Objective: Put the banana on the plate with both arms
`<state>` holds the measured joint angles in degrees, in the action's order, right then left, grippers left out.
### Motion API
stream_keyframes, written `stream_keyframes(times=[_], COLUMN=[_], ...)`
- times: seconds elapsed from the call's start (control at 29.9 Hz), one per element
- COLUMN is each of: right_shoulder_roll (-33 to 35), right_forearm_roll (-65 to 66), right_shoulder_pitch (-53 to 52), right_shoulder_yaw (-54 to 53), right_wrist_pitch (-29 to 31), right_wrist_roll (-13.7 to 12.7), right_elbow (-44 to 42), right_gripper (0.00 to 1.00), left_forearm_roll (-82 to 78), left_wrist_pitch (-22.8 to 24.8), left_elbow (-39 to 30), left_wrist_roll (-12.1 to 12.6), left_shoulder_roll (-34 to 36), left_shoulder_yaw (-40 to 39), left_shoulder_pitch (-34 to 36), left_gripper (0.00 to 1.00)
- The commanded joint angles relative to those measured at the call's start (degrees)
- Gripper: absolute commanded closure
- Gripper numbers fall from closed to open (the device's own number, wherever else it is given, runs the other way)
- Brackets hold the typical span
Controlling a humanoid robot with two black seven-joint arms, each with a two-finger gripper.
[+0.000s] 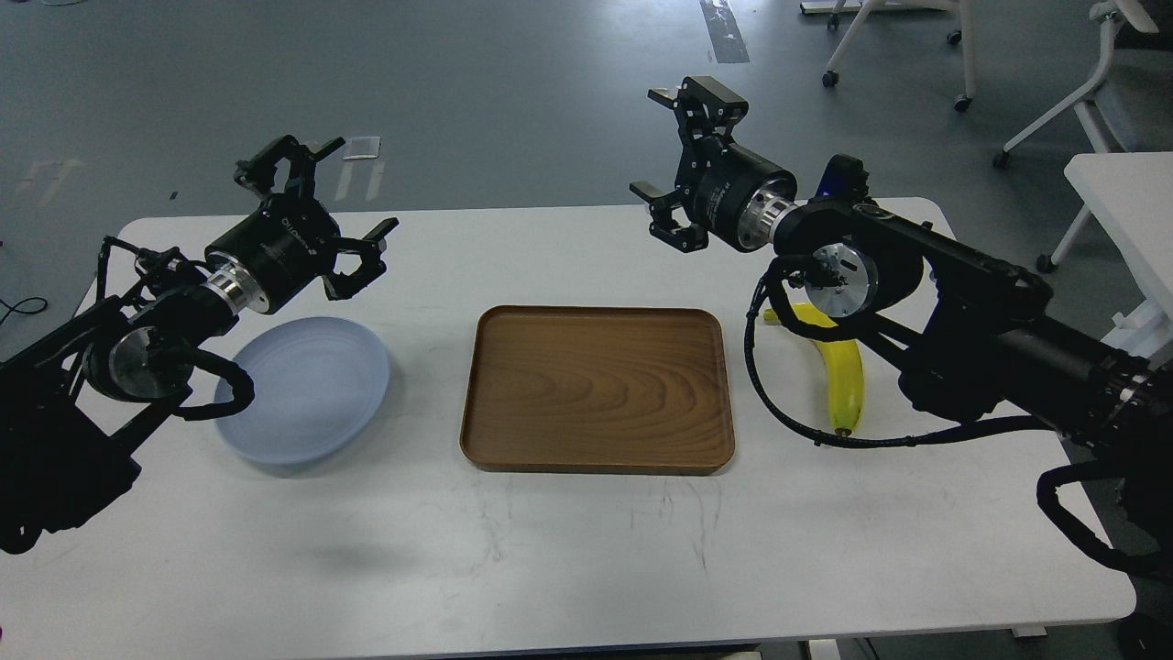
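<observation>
The yellow banana (843, 371) lies on the white table right of the tray, partly hidden under my right arm, its dark tip toward me. The pale blue-grey plate (307, 390) lies at the left of the table, its left rim hidden by my left arm. My left gripper (316, 206) hangs open and empty above the table just behind the plate. My right gripper (678, 160) is open and empty, raised above the table's far edge, behind and left of the banana.
A brown wooden tray (596, 390) lies empty at the table's middle, between plate and banana. A second white table (1123, 202) and chairs on castors (1054, 101) stand at the back right. A black cable (788, 417) loops beside the banana.
</observation>
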<state>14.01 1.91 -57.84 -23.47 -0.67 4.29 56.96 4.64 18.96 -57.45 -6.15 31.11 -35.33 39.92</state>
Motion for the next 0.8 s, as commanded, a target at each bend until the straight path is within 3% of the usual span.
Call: stream_keyframes(times=[0.0,0.17,0.2,0.27,0.4,0.43,0.47,0.54,0.77], right_shoulder_roll=[-0.3,-0.3,-0.1,0.0,0.4,0.7,1.4,2.5,4.4], right_forearm_roll=[0.0,0.0,0.0,0.0,0.0,0.0,0.0,0.0,0.0], right_shoulder_pitch=[0.3,0.7,0.8,0.9,1.2,1.2,1.3,1.7,2.7], right_shoulder_yaw=[0.0,0.0,0.0,0.0,-0.1,-0.1,-0.1,-0.1,-0.2], right_wrist_pitch=[0.0,-0.1,-0.1,-0.1,-0.1,-0.1,-0.1,-0.1,-0.1], right_wrist_roll=[0.0,0.3,0.3,0.3,0.3,0.5,0.6,0.7,0.7], right_elbow=[0.0,-0.1,-0.3,-0.3,-0.2,-0.2,-0.1,0.1,0.1], right_gripper=[0.00,0.00,0.00,0.00,0.00,0.00,0.00,0.00,0.00], left_forearm_roll=[-0.7,-10.0,-17.5,-26.5,-38.5,-40.6,-45.5,-53.2,-61.0], left_wrist_pitch=[-3.5,-15.8,-22.0,-27.4,-27.9,-28.2,-29.2,-31.9,-33.5], left_elbow=[-1.2,-2.0,-2.2,-3.4,-7.4,-7.9,-8.3,-8.1,-5.5], left_wrist_roll=[-0.2,-0.4,-0.4,-0.4,-2.5,-3.7,-6.7,-8.3,-8.4], left_shoulder_roll=[0.8,1.0,1.1,1.5,4.1,4.6,4.8,5.1,8.7], left_shoulder_yaw=[0.1,4.1,5.9,7.3,7.5,7.6,8.2,10.6,28.0], left_shoulder_pitch=[0.2,2.4,4.2,5.1,4.5,4.5,4.1,3.8,4.4], left_gripper=[0.02,0.02,0.02,0.02,0.02,0.02,0.02,0.02,0.02])
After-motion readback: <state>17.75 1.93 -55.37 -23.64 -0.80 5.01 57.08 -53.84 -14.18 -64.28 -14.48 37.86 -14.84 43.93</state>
